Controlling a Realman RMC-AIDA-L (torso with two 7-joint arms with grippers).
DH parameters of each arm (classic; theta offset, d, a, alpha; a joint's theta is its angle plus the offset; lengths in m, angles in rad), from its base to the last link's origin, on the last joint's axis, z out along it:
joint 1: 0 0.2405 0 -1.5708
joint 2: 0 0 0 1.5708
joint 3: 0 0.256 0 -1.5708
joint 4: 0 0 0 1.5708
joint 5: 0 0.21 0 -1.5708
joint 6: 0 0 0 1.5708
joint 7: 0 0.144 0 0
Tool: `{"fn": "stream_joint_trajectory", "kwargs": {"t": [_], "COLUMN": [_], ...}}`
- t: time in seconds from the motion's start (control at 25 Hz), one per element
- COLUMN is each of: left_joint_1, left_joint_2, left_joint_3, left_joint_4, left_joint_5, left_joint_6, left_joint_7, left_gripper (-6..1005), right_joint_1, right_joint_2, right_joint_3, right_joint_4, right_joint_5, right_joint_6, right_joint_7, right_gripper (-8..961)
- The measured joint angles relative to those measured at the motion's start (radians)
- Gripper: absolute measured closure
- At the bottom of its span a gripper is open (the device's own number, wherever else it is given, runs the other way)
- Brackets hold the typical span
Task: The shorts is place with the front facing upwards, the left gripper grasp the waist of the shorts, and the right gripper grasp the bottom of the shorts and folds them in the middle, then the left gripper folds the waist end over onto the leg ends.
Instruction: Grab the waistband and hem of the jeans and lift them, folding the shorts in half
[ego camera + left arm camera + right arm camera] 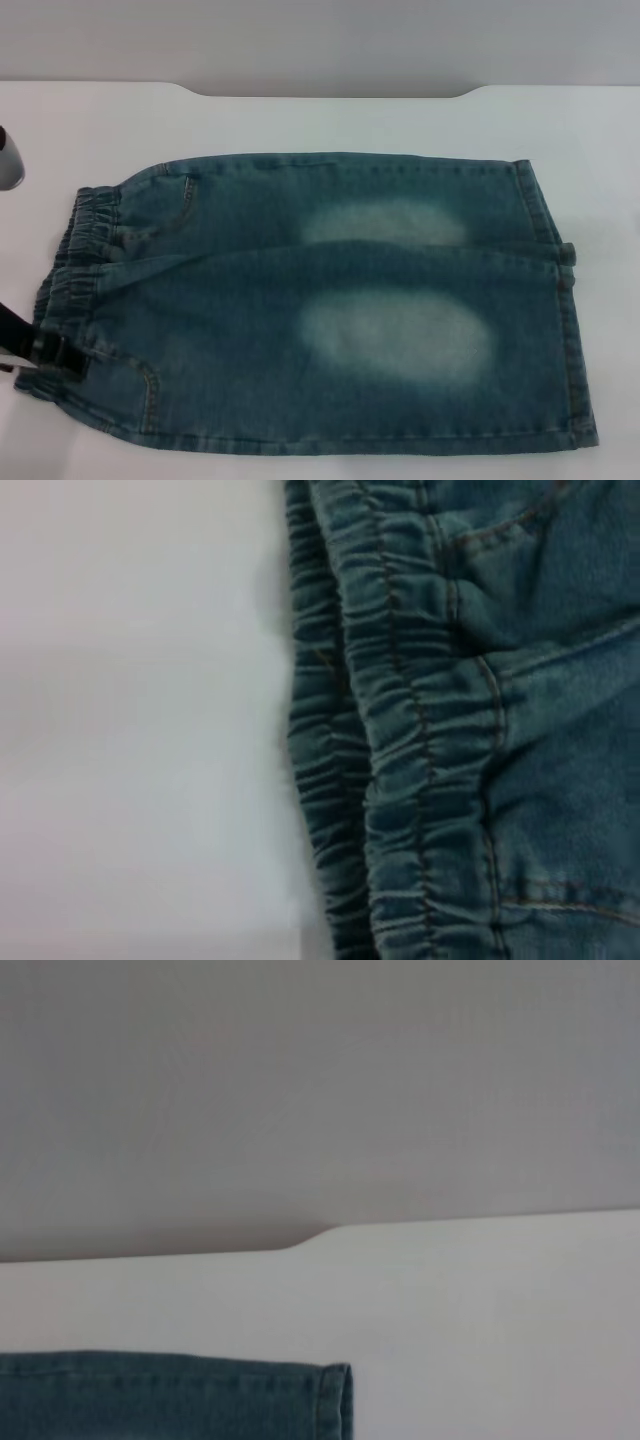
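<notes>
The shorts (pixel 330 300) lie flat on the white table, folded lengthwise, with two pale bleached ovals facing up. The ruched elastic waist (pixel 72 250) is at the left and the straight stitched leg ends (pixel 568 330) are at the right. My left gripper (pixel 45 352), a black claw, sits at the near corner of the waist, at the left edge of the head view. The left wrist view looks down on the waist (pixel 420 740) lying in stacked layers. The right gripper is out of view. The right wrist view shows one hem corner of the shorts (pixel 335 1400).
The white table (pixel 300 120) runs around the shorts, and its far edge has a notched outline against a grey wall. A silver cylindrical part (pixel 8 160) shows at the far left edge, above the waist.
</notes>
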Motion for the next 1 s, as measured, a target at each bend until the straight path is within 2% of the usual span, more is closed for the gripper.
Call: {"fn": "stream_joint_trajectory", "kwargs": {"t": [0.08, 0.28, 0.92, 1.0], "left_joint_1": [-0.005, -0.009, -0.017, -0.017], "left_joint_2": [0.000, 0.002, 0.001, 0.001], "left_joint_3": [0.004, 0.002, 0.000, 0.000], "left_joint_4": [0.013, 0.035, 0.039, 0.038], "left_joint_5": [-0.002, -0.003, -0.006, -0.006], "left_joint_6": [-0.007, 0.003, 0.010, 0.009], "left_joint_7": [0.011, 0.021, 0.033, 0.034], "left_gripper": [200, 280, 923, 937], "right_joint_1": [0.003, 0.008, 0.004, 0.001], "right_joint_2": [0.000, 0.000, 0.002, 0.002], "right_joint_3": [0.000, 0.000, 0.003, 0.008], "right_joint_4": [-0.011, -0.028, -0.029, -0.029], "right_joint_5": [0.001, 0.002, 0.003, 0.003], "right_joint_6": [0.000, 0.003, 0.010, 0.011], "right_joint_7": [0.001, 0.003, 0.008, 0.008], "right_gripper": [135, 135, 135, 135]}}
